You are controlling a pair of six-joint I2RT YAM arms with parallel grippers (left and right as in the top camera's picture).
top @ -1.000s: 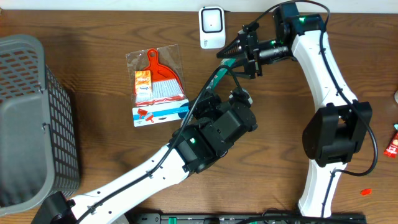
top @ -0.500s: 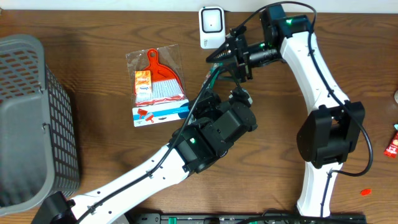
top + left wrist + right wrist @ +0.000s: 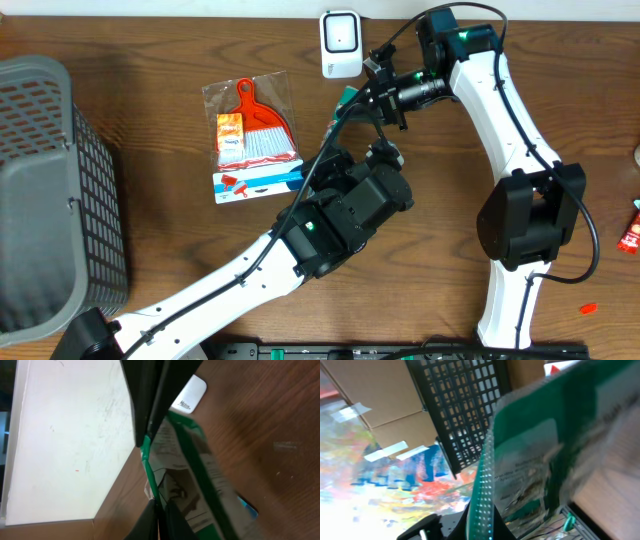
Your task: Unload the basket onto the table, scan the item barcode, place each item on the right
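the green packet [image 3: 346,98] is off the table, hung between the two arms near the far edge. both hands are clamped on it: the left gripper [image 3: 151,476] pinches one long green edge between its closed fingers, and the right gripper [image 3: 369,91] is shut on the packet's upper end, the green border running straight into its fingers in the right wrist view.

what the next move turns on is the white barcode scanner [image 3: 341,43]. it stands near the packet's far end, further up the table, not touching it. the packet's long axis runs from the left gripper up toward the scanner, so the end held by the right arm is the nearer one — that arm is best placed to steer.

the left wrist view shows a white printed panel on one face, with the scanner beyond the packet's tip, but no barcode can be made out — the print is too blurred. my judgement: the printed face has yet to be turned square to the scanner window, and with two grips on thin film, opposing pulls could crease it.
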